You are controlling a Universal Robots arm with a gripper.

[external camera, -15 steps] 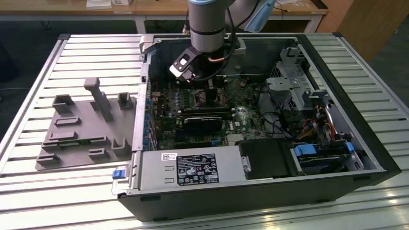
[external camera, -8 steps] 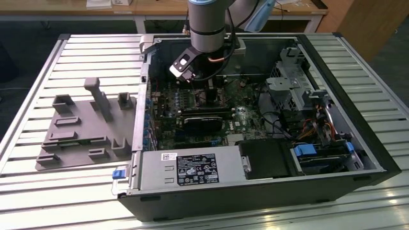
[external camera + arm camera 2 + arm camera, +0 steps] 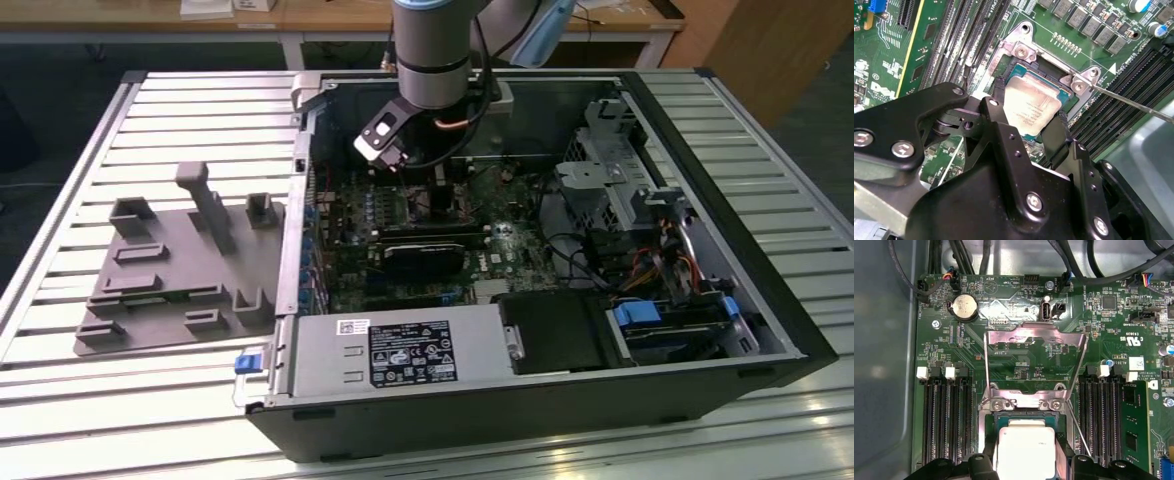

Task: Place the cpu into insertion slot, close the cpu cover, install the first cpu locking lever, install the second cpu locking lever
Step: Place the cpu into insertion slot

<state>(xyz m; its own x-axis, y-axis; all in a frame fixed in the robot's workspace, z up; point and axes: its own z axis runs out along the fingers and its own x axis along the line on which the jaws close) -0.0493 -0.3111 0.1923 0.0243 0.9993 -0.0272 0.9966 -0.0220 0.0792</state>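
Exterior view's left: grey moulded fixture plate (image 3: 174, 270) on the slatted table (image 3: 80, 420). Nothing of the task is on it that I can see.

Centre: the open computer case (image 3: 534, 420), with the arm (image 3: 430, 50) reaching straight down onto the motherboard (image 3: 527, 250). The gripper (image 3: 434, 200) sits just behind the black graphics card (image 3: 427, 250). Grey power-supply box (image 3: 394, 355) is along the near edge.

Exterior view's right: drive cage and cable bundle (image 3: 641, 200), untouched.

Status from the wrist views:
- The cpu (image 3: 1031, 102) is between the two black fingers (image 3: 996, 100), one on each opposite edge. It looks pinched, not released.
- It's directly at the insertion slot (image 3: 1003, 69), square to it. I can't tell whether it's fully seated or a hair above.
- The cpu cover (image 3: 1034, 334) is flipped open and lying back over the board away from the socket, hinged at the two screws by the socket edge.
- One locking lever (image 3: 1080, 432) shows as a thin wire beside the socket, swung free and not latched. I can't pick out the other for sure.

My read: step one is at or near its end, since the cpu is placed but the grip is on. Cover close and both levers are not yet done.
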